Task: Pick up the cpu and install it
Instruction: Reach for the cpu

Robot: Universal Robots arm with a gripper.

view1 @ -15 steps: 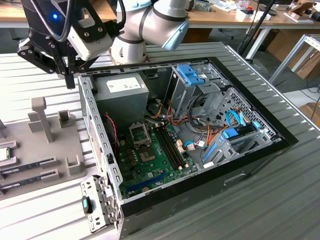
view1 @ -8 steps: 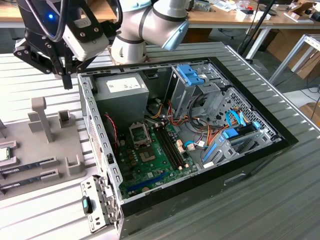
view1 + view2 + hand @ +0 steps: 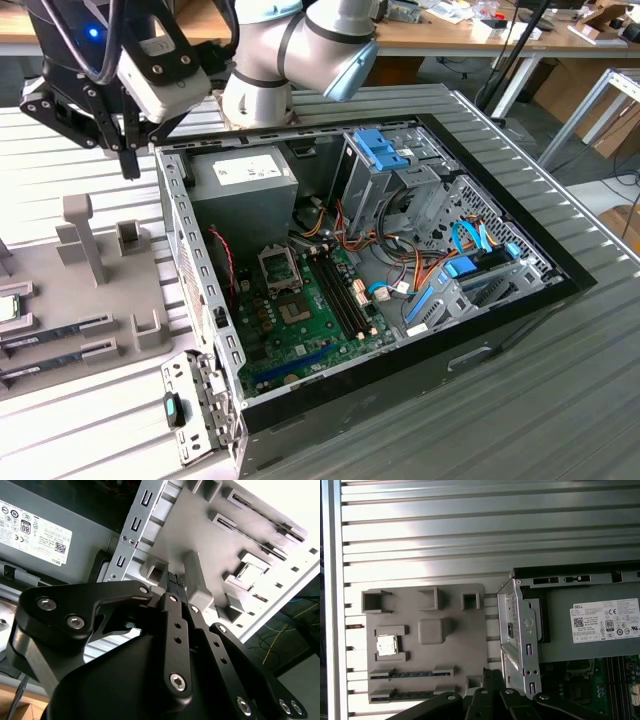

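Well clear of the gripper (image 3: 128, 160), on the side away from the computer case (image 3: 185, 250), the cpu (image 3: 386, 645) lies cradled on the tray (image 3: 467, 645), and with fingers (image 3: 174, 610) pressed together on nothing, any descent risks striking the nearby post (image 3: 85, 240).

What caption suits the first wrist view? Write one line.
Gripper, jaws shut, hangs beside the open computer case, near the grey tray where the cpu sits in its slot.

cpu (image 3: 386, 645) silver, grn rim | tray (image 3: 470, 640) grey | gripper (image 3: 176, 579) blk | table (image 3: 470, 530) silver (ribbed) | mobo (image 3: 265, 350) grn
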